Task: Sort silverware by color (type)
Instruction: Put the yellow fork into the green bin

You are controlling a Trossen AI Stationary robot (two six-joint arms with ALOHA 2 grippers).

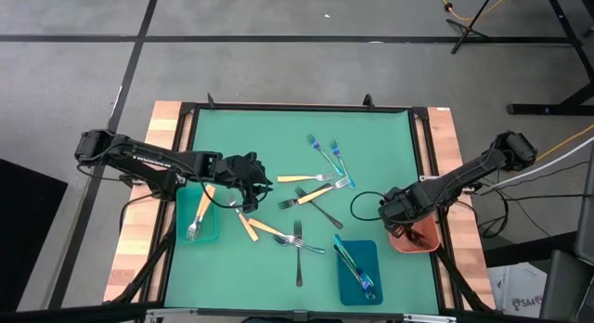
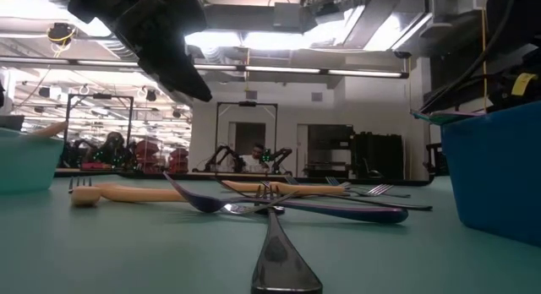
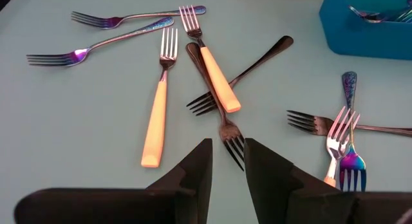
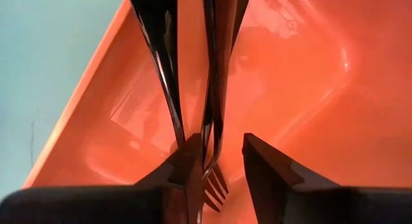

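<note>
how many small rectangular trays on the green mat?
3: teal plastic tray at the mat's left edge, blue tray at its bottom edge in the high view, salmon-red tray at its right edge.

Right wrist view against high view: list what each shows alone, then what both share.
Only the right wrist view shows the dark utensils lying inside the salmon tray, a dark fork's tines between the right hand's parted fingers. Only the high view shows the left hand above the scattered forks, the teal tray and the blue tray. Both show the salmon tray and the green table.
</note>
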